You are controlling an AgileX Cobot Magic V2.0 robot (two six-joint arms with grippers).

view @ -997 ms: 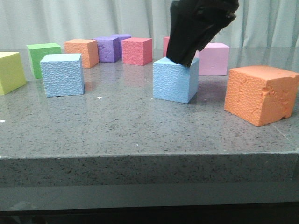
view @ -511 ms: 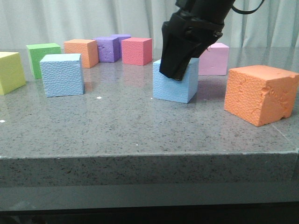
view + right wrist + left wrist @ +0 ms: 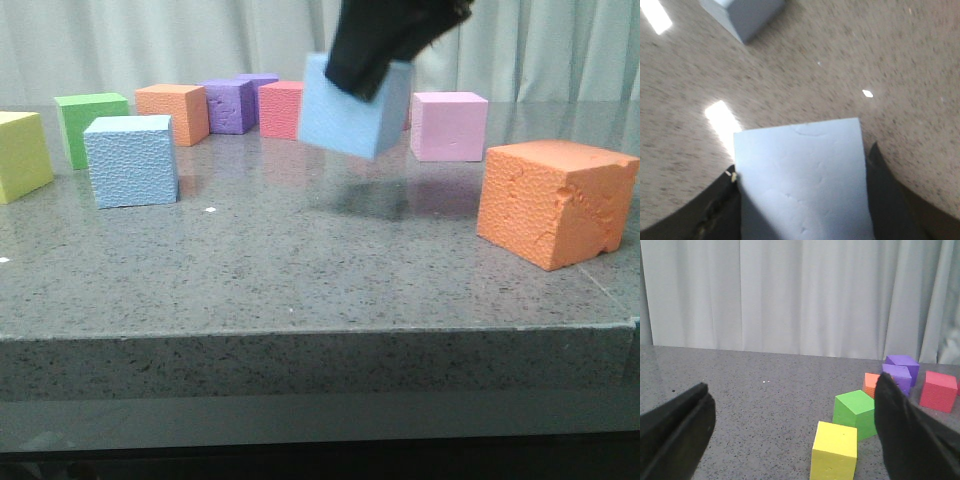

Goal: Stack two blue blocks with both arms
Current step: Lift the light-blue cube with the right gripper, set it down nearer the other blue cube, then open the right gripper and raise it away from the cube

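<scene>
My right gripper (image 3: 366,75) is shut on a light blue block (image 3: 352,108) and holds it tilted in the air above the table's middle. In the right wrist view the held block (image 3: 802,175) fills the gap between my fingers (image 3: 885,195). The second blue block (image 3: 132,160) stands on the table at the left; it also shows in the right wrist view (image 3: 742,14). My left gripper (image 3: 790,440) is open and empty, seen only in the left wrist view, above the table near the yellow cube.
A large orange cube (image 3: 556,202) stands at the front right. A pink cube (image 3: 449,125), red cube (image 3: 280,108), purple cubes (image 3: 232,105), small orange cube (image 3: 174,112), green cube (image 3: 88,122) and yellow cube (image 3: 22,154) stand along the back and left.
My right gripper came down onto the middle blue block, closed on it and lifted it up and to the left. The left block has not moved.
</scene>
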